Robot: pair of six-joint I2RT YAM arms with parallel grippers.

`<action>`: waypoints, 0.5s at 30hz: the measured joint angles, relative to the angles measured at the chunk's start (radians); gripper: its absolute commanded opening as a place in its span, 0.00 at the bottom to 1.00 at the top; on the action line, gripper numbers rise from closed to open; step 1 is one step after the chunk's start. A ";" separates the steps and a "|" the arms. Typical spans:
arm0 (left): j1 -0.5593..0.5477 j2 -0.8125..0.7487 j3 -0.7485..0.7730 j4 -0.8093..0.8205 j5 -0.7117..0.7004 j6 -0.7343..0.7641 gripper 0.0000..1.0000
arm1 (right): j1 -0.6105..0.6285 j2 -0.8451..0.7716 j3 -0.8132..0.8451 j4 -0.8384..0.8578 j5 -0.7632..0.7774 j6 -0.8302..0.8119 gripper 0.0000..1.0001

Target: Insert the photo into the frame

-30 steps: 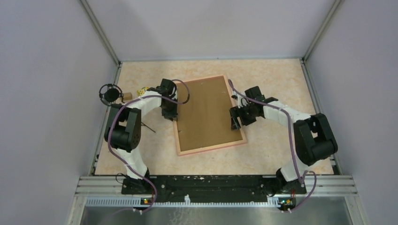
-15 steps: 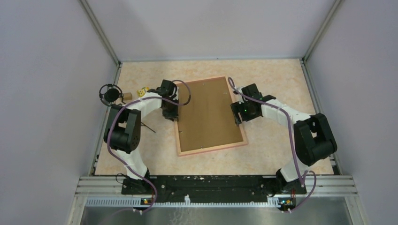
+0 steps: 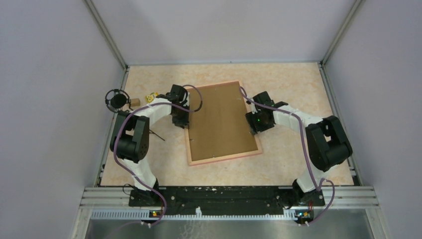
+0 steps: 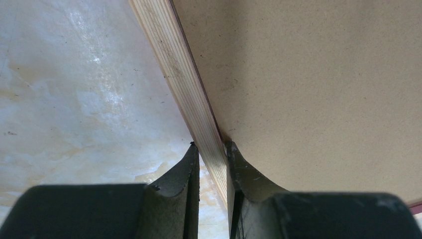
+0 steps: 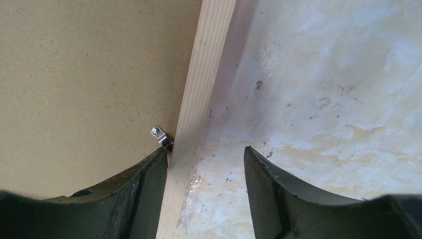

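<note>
Top view centre: pink frame [image 3: 226, 157] lies flat on tabletop [image 3: 293, 84], brown backing board [image 3: 221, 122] facing up. Left gripper [image 4: 211, 152] pinches the frame's left rail. Right gripper [image 5: 204, 152] spread astride right rail, unclamped, beside small metal clip [image 5: 159, 133].

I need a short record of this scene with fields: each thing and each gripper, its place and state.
frame: flat on the table, back side up
backing board: inside the frame
photo: not visible
left gripper: jaws shut on the frame's left rail
right gripper: jaws open astride the right rail, near a metal clip
</note>
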 measured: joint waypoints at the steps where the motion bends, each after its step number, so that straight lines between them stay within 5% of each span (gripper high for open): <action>1: 0.000 0.000 0.000 0.000 0.000 0.000 0.15 | 0.000 0.001 0.000 0.000 0.000 0.000 0.56; 9: 0.000 0.000 0.000 0.000 0.000 0.000 0.14 | 0.003 0.031 0.026 -0.002 -0.019 0.002 0.44; 15: 0.000 0.000 0.000 0.000 0.000 0.000 0.14 | 0.010 0.033 0.026 0.001 -0.045 0.008 0.18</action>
